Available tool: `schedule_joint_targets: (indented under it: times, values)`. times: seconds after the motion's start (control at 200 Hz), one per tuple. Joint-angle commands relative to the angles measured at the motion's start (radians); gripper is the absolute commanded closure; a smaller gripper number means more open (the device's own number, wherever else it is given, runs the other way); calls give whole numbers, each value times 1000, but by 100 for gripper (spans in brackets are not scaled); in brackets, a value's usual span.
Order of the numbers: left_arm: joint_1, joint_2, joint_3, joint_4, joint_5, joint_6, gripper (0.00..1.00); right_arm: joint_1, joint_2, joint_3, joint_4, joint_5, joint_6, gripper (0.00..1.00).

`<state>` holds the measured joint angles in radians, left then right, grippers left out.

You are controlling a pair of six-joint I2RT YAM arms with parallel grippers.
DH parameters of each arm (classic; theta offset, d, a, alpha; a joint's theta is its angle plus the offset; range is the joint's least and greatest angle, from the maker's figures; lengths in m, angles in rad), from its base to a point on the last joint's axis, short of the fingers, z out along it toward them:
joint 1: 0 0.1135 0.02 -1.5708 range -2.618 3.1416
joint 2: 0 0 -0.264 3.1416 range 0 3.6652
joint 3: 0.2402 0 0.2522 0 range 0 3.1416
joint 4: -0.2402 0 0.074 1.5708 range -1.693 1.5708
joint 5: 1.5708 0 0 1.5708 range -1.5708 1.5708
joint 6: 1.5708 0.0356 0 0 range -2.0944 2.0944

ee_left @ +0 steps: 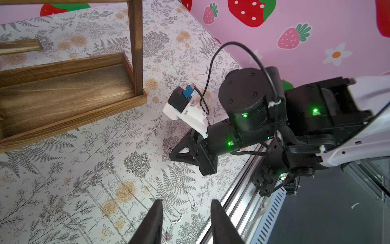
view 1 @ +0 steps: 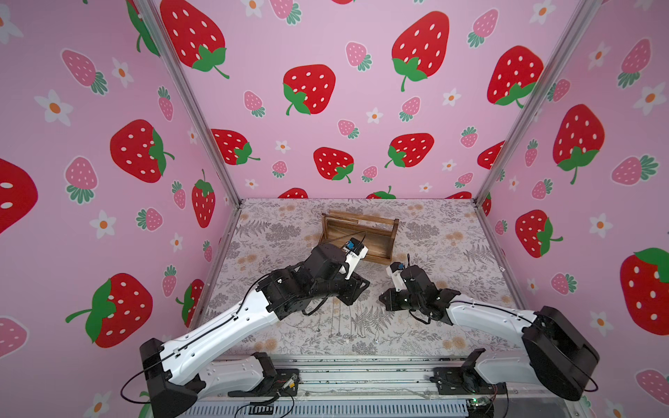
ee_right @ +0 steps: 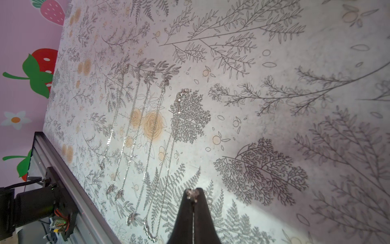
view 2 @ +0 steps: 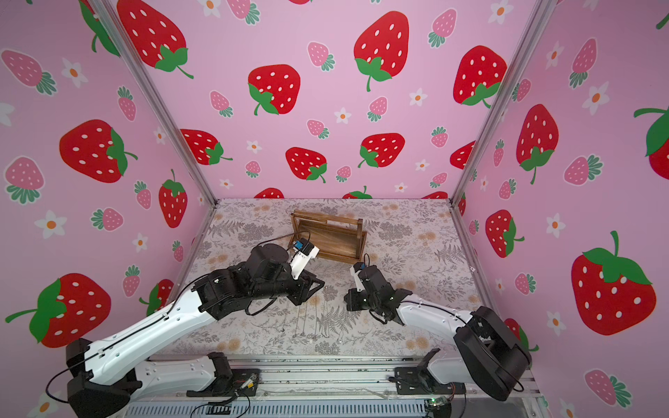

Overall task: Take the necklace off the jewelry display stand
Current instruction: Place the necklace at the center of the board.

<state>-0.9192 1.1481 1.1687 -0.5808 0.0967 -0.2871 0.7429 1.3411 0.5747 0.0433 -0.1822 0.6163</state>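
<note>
Strawberry-print walls (view 1: 325, 90) enclose a floral counter (view 1: 452, 235).

Top views: in both, the jewelry display stand (view 1: 362, 231) sits at the far middle of the counter. The left arm reaches to its near side and the right arm lies off its front right corner. We see no chain on its bars, though a chain would be too fine to make out from here.

Left wrist view: the left tool (ee_left: 186, 221) stands partly open and empty above the counter, with fine links lying on the print beneath it. The stand's tray and one upright show bare. The right tool (ee_left: 179, 151) hangs low over the counter, apart from the stand.

Right wrist view: the right tool is fully closed. A small glinting piece at its tips appears to be the necklace (ee_right: 191, 192), pinched by one end; we cannot trace the rest of it. Several other chains (ee_right: 130, 137) lie roughly parallel on the counter nearby.

We judge the step in hand to be laying this necklace down beside those chains. To do it well, we would:
- lower it over a bare strip of counter;
- draw it sideways so that it settles straight and crosses no neighbour;
- part the jaws only once the pinched end rests on the counter;
- lift straight up, since fine links may catch on the pads.
</note>
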Motion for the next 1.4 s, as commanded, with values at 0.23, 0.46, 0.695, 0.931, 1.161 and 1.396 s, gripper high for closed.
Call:
schedule_joint_targets:
  times: [0.23,0.46,0.695,0.931,1.161,1.396]
  values:
    - [17,-13,-32,25,5,12,61,-25,97,74,11,39,-8,100]
    - [26,-18,-42,25,10,18,61,-35,167,117,18,24,-6,100]
    - [40,-30,-57,22,19,23,61,-35,233,158,36,4,6,100]
    - [49,-48,-62,10,26,29,61,-36,276,196,43,0,16,100]
    - [55,-54,-73,2,34,32,61,-36,310,219,41,3,17,100]
    - [57,-62,-71,-2,35,33,60,-36,328,234,35,9,14,100]
